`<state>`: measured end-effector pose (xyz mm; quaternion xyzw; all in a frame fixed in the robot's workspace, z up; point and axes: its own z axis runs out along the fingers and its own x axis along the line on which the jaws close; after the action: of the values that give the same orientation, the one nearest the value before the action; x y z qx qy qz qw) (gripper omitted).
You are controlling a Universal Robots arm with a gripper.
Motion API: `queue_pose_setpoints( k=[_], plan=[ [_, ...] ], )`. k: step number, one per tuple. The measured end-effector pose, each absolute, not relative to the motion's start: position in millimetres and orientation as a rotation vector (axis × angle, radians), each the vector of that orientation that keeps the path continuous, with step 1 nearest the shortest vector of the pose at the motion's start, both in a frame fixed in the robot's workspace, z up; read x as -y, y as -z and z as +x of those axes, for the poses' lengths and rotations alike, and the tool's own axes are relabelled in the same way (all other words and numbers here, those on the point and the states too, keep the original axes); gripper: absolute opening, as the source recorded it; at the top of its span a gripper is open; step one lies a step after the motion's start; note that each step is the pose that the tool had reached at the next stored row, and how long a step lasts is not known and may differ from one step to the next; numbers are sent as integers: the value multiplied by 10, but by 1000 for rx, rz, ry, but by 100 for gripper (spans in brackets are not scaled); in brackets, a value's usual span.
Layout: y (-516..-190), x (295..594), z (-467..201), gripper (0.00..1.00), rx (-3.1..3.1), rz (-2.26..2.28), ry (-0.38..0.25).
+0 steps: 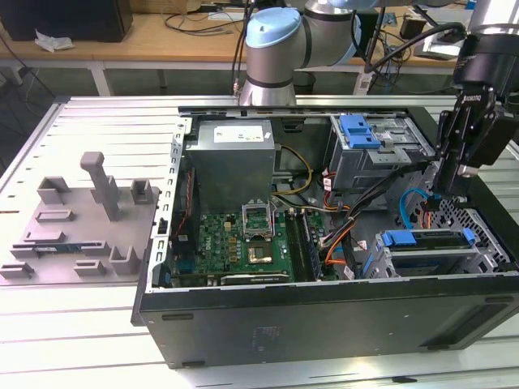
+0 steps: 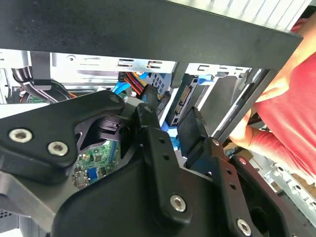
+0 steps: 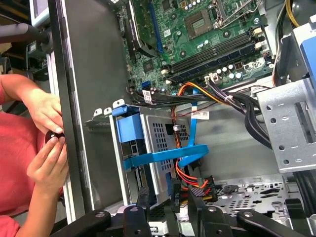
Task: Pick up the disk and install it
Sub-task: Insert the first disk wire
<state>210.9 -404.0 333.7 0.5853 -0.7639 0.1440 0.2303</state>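
Note:
The disk [image 1: 426, 240], edged by its bright blue bracket, sits in the lower metal drive cage [image 1: 486, 247] at the exterior view's right, inside the open computer case. In the first wrist view the disk [image 3: 129, 131] shows its blue bracket at the cage mouth, and a blue cable loops across the cage side. My gripper [image 1: 451, 191] hangs just above and behind that cage. Its two black fingers [image 2: 148, 116] stand apart with nothing between them, so it is open. Past them lies the connector end of the disk [image 2: 181, 101].
A second drive cage with a blue latch [image 1: 361, 130] stands behind. The motherboard [image 1: 243, 243] and loose cables [image 1: 340, 235] fill the case floor. A person's hands [image 3: 47, 133] in a red sleeve [image 2: 291, 98] are at the case wall. A grey fixture [image 1: 81, 219] lies on the table.

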Motion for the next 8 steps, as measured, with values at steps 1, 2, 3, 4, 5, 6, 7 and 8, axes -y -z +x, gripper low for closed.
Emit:
queue_pose_setpoints(
  k=[1,2,3,4,5,6,7,8],
  plan=[
    [-3337,4039,2109,44,2101,1610,-396],
    [-3335,4039,2109,44,2101,1610,-396],
    [-3332,4039,2107,44,2101,1610,-396],
    [-3332,4039,2105,44,2101,1610,-396],
    [-3332,4038,2103,42,2101,1610,-396],
    [-3331,4036,2099,36,2101,1610,-396],
    [-3332,4036,2097,29,2101,1610,-396],
    [-3332,4036,2096,29,2101,1610,-396]
  ],
)
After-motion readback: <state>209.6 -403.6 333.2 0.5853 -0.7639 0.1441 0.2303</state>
